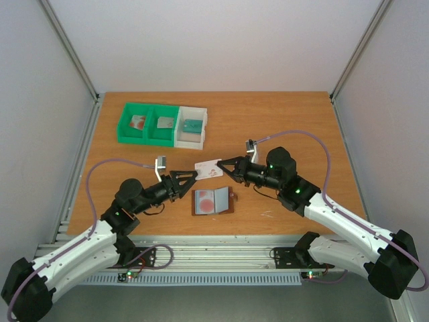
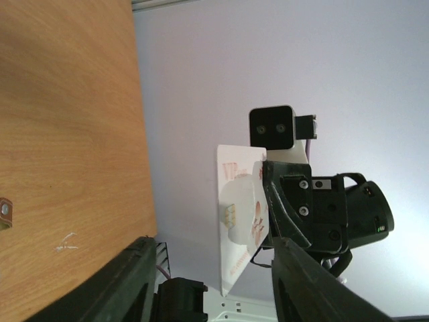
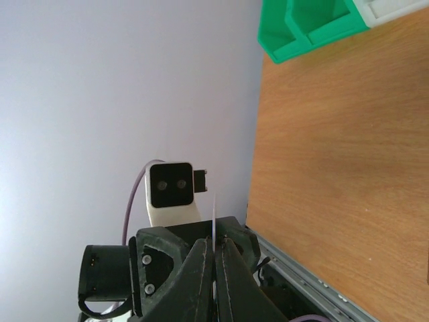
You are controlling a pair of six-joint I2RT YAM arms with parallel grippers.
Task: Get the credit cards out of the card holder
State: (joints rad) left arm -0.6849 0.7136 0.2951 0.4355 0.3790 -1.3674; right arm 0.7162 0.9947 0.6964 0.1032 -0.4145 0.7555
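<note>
Left wrist: thin white credit card [image 2: 234, 158], red print.

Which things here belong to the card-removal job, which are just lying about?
Job: white plastic card with red mark, pinched by right end effector; left end effector at its other end; open brown leather-like card holder with another card inside.
Also job: green plastic two-compartment bin; white plastic bin. Lying about: nothing.

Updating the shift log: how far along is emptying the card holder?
Done: three plastic cards lie in the green and white plastic bins. In hand: the right jaws pinch a white, red-marked plastic card in mid-air; the left jaws stand open around its other end. Remaining: the open brown leather-like card holder seems to hold another card.
</note>
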